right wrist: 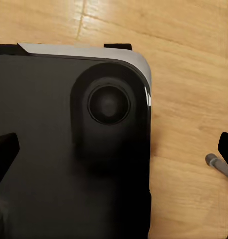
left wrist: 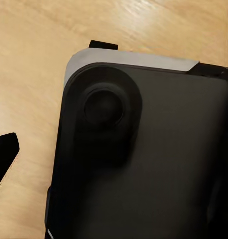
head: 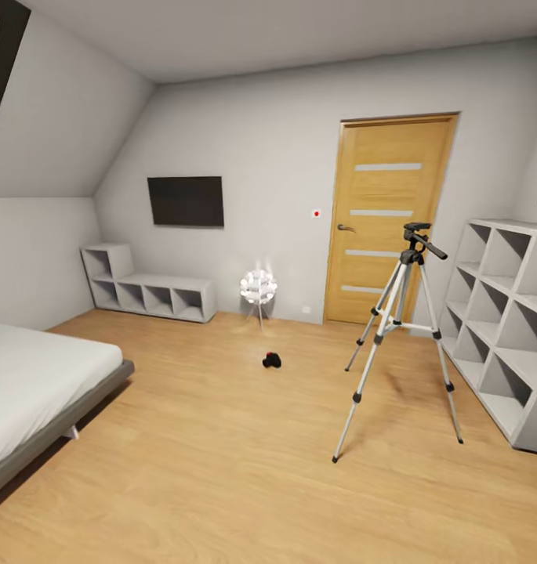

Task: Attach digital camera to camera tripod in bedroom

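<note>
Light grey walls (head: pixel 276 117) meet a sloped ceiling (head: pixel 64 117) on the left. The floor (head: pixel 221 470) is light wood planks. An oak door (head: pixel 387 219) with pale stripes stands shut in the far wall, a small red dot (head: pixel 317 213) beside it. A dark screen (head: pixel 186 201) hangs on the same wall, above a low white shelf unit (head: pixel 146 290). A glowing round lamp (head: pixel 259 287) stands on the floor near the door. A bed (head: pixel 41 384) with a grey frame sits at the left, and a white cube shelf (head: pixel 507 313) lines the right wall.
</note>
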Available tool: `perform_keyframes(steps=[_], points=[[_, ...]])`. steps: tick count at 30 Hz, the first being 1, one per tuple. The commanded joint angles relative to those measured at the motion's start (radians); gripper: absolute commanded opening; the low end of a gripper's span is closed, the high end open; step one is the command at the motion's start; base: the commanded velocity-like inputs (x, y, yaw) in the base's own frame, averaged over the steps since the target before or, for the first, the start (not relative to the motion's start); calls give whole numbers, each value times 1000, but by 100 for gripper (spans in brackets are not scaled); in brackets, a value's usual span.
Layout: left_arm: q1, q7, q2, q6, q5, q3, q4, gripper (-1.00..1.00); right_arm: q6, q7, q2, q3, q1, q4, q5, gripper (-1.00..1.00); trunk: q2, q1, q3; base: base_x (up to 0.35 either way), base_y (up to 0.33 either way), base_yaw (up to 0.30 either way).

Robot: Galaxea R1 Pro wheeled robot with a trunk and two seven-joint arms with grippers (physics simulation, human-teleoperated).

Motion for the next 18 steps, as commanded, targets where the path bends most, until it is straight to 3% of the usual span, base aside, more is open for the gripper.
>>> perform_keyframes(steps=[1, 18], points=[[1, 0, 0, -1, 8, -1, -1, 100, -3, -1, 0, 1, 0, 0, 0, 100, 0, 1, -1, 295, 0, -99], [1, 0, 0, 1, 8, -3, 0, 100, -4, -2, 0, 6, 0, 0, 7, 100, 0, 1, -1, 313, -61, -16]])
